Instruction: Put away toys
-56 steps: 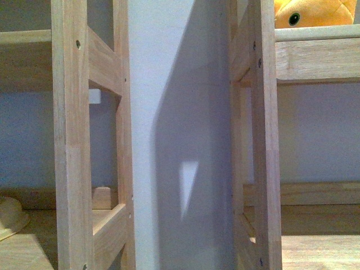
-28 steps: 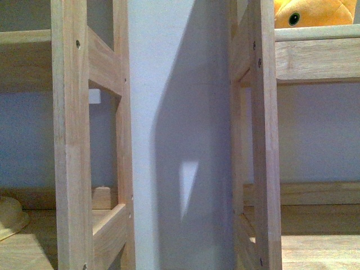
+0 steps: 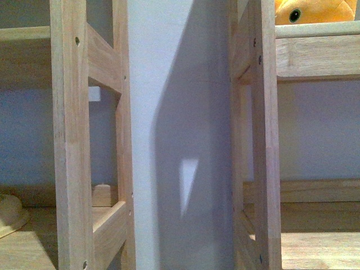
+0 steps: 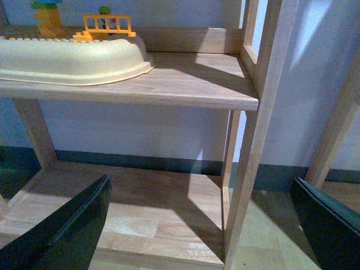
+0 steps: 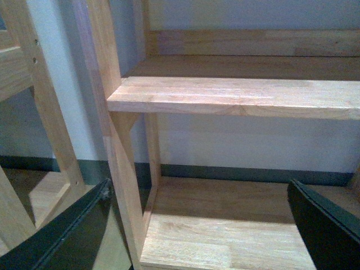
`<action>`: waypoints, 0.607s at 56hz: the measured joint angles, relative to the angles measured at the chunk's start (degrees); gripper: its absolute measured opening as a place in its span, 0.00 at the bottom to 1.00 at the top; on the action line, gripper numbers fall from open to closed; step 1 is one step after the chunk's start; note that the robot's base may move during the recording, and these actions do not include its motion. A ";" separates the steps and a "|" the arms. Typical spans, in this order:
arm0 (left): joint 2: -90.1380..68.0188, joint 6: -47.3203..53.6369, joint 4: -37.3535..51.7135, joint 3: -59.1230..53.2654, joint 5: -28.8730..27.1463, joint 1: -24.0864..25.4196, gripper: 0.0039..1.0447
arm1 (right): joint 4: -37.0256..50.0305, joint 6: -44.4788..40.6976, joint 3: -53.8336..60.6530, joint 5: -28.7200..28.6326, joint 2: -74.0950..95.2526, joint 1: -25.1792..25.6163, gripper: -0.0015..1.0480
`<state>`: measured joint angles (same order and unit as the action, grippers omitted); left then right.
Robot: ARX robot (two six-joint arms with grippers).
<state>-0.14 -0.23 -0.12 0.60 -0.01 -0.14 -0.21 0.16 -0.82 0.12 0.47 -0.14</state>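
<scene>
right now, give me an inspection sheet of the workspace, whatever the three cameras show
Surface: two wooden shelf units, left shelf unit and right shelf unit; boards look clean.
Job's things: orange plush toy lies on the right unit's upper shelf, only partly in frame.
Clutter: cream tray on the left unit, with an orange toy fence on top of it.
Grippers: left tool open, holding nothing; right tool open, holding nothing.
Cables: nothing seen.
Surroundings: pale wall behind the shelves, dark skirting at its foot.
</scene>
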 joint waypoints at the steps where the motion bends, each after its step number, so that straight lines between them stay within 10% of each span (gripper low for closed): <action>1: 0.00 0.00 0.00 0.00 0.00 0.00 0.94 | 0.00 0.00 -0.02 0.00 0.00 0.00 0.94; 34: 0.00 0.00 0.00 0.00 0.00 0.00 0.94 | 0.00 0.00 0.00 0.00 0.00 0.00 0.94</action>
<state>-0.14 -0.23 -0.12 0.60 -0.01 -0.14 -0.21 0.16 -0.82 0.12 0.47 -0.14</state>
